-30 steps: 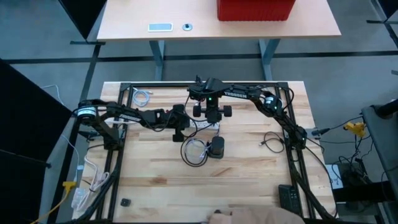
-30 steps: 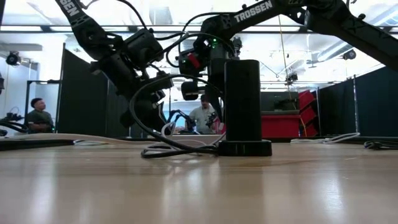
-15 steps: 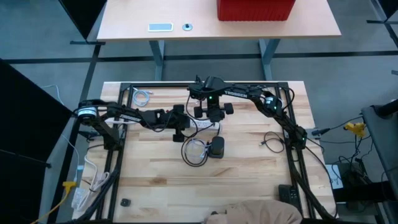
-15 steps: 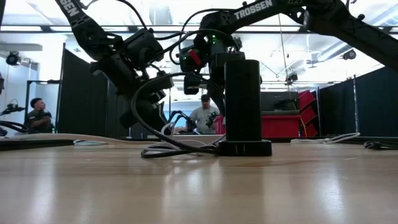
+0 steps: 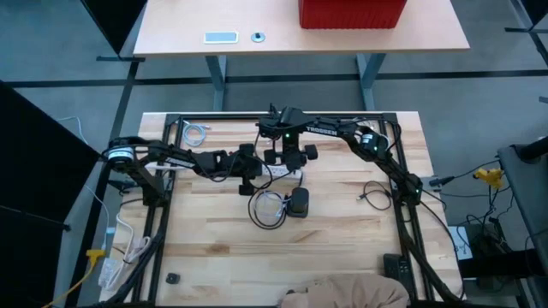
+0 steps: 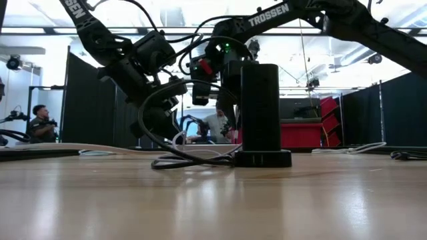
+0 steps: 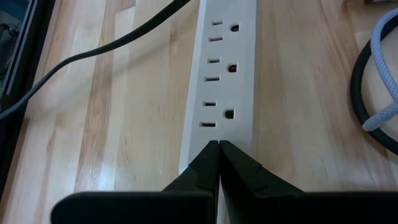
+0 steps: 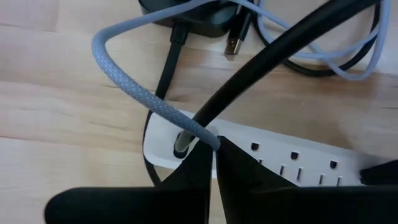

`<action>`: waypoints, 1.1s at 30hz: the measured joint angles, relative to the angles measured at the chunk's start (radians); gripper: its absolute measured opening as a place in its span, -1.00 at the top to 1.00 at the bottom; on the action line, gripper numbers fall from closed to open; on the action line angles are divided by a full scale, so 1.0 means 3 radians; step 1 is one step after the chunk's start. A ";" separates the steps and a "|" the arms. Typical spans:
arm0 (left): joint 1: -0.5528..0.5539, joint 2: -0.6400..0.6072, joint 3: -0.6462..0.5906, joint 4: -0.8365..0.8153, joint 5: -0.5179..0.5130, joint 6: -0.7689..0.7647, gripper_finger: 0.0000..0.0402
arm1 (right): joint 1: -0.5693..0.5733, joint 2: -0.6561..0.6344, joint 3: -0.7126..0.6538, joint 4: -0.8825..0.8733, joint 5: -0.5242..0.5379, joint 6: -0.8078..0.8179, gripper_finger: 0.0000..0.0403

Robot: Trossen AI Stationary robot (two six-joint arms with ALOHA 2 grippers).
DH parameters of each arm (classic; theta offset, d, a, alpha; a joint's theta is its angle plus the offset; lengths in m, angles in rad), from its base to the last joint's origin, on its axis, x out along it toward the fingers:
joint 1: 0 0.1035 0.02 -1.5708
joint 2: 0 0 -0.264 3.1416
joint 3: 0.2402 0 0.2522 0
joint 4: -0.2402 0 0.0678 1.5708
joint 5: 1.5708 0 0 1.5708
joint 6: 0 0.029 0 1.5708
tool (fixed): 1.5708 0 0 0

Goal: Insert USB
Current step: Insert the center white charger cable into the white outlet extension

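Right wrist view shows the right pincer closed on the grey braided cable, above the white power strip; the loose USB plug lies well beyond it on the counter. Left pincer is closed too, at the strip's other end.

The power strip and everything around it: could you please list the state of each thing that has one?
Power strip: flat on the table, the outlets in the left wrist view empty.
Left gripper: shut, empty, over the strip.
Right gripper: shut, at the strip's end.
Grey braided cable: held in the right gripper, arched across the strip's end.
USB plug: unplugged, lying on the table.
Black tower: upright.
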 joint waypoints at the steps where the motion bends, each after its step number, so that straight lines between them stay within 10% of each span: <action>1: 0.0000 -0.0001 0.0000 0.0001 0.0000 0.0000 1.00 | -0.0003 0.0000 0.0000 0.0006 0.0008 0.0020 1.00; 33: 0.0000 -0.0003 0.0005 0.0010 0.0002 -0.0027 1.00 | -0.0007 -0.0017 0.0027 -0.0087 0.0076 0.0230 1.00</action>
